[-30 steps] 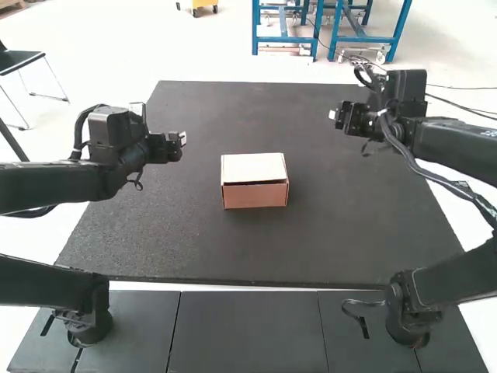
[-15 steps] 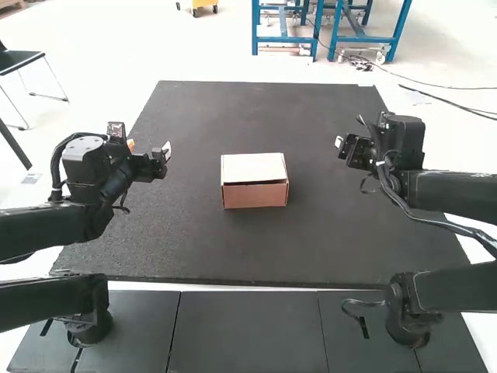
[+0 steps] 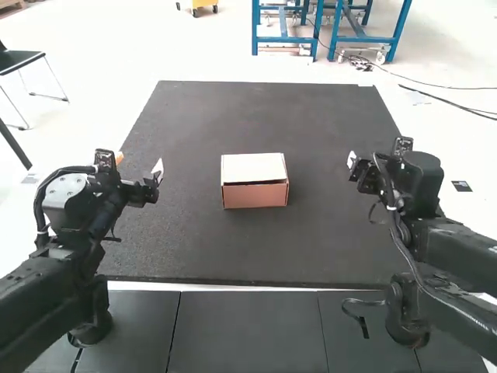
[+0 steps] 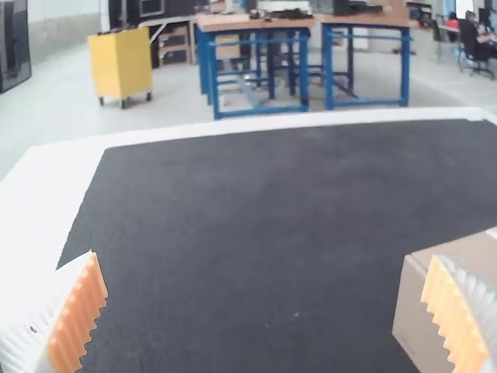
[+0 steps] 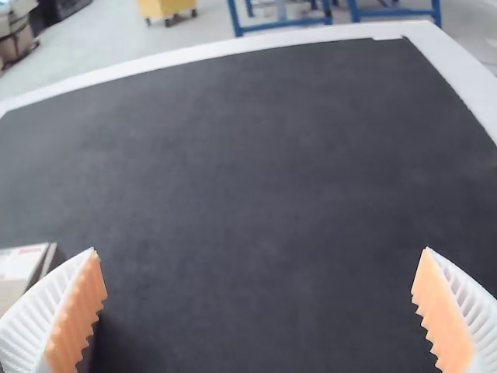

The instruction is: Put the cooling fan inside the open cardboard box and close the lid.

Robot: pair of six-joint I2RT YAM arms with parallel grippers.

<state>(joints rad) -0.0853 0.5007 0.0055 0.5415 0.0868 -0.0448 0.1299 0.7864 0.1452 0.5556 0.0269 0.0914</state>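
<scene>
A small cardboard box point(image 3: 255, 180) sits in the middle of the black mat point(image 3: 311, 225) with its lid lying flat and shut. My left gripper point(image 3: 133, 165) hangs over the mat's left edge, well left of the box, open, with nothing between its white ribbed fingers point(image 4: 76, 321). In the left wrist view the box corner point(image 4: 419, 299) shows beside one orange pad. My right gripper point(image 3: 377, 155) is over the right part of the mat, well right of the box, open and empty too. The right wrist view catches the box's edge point(image 5: 22, 268) by one finger point(image 5: 70, 311).
The mat covers most of the table; a white table margin point(image 3: 454, 225) runs along its right side and another along the left. Blue metal frames point(image 3: 326, 27) and a yellow cart stand on the floor beyond the far edge.
Both arms have drawn back from the box toward the near side of the table and the right one has dropped lower, grippers staying open. The box has not moved.
</scene>
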